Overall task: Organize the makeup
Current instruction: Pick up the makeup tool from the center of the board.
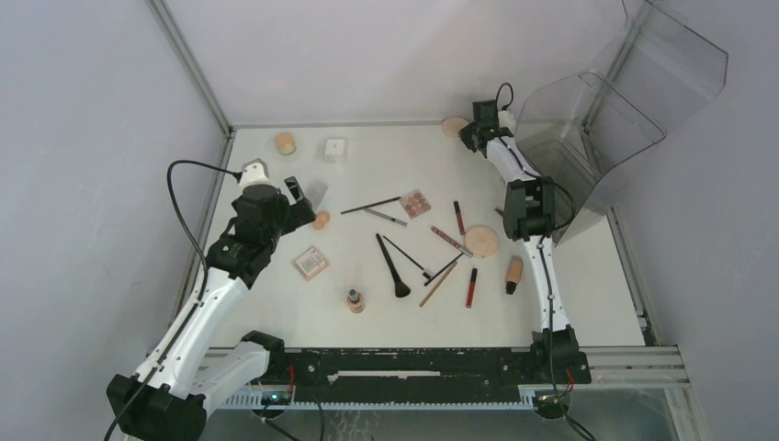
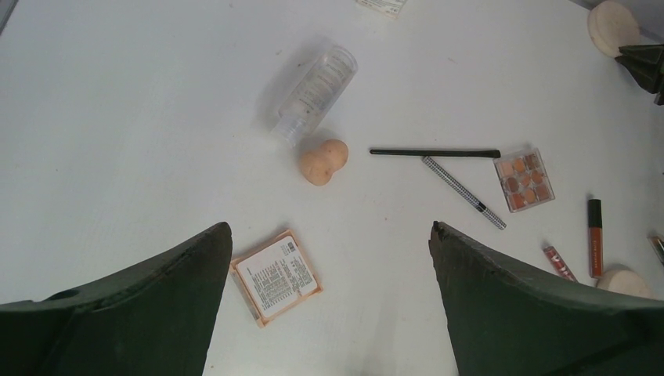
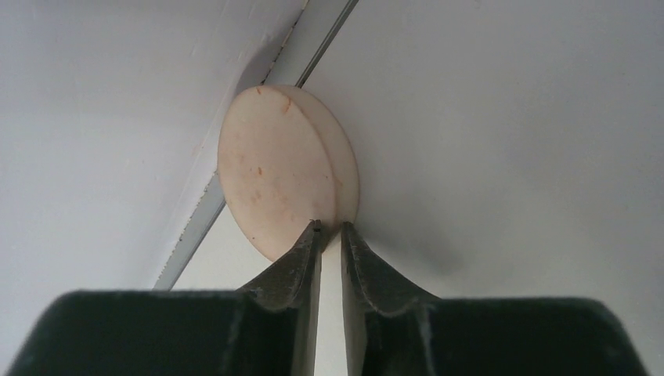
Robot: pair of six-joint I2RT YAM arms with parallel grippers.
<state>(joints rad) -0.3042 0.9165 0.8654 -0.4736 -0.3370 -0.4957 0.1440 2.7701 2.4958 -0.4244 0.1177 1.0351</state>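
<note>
Right end effector (image 3: 329, 225), fingers almost together, has its tips at the near edge of the round beige compact (image 3: 274, 164).

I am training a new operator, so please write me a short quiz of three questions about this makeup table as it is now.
1. True or false: the left gripper is shut on the clear bottle.
2. Which thing is the right gripper closed on? A) round beige compact B) black brush C) red lip tube.
3. Name the small tan thing lying at the clear bottle's end.
Key: 1 false, it is open and holds nothing; 2 A; 3 the egg-shaped sponge.
</note>
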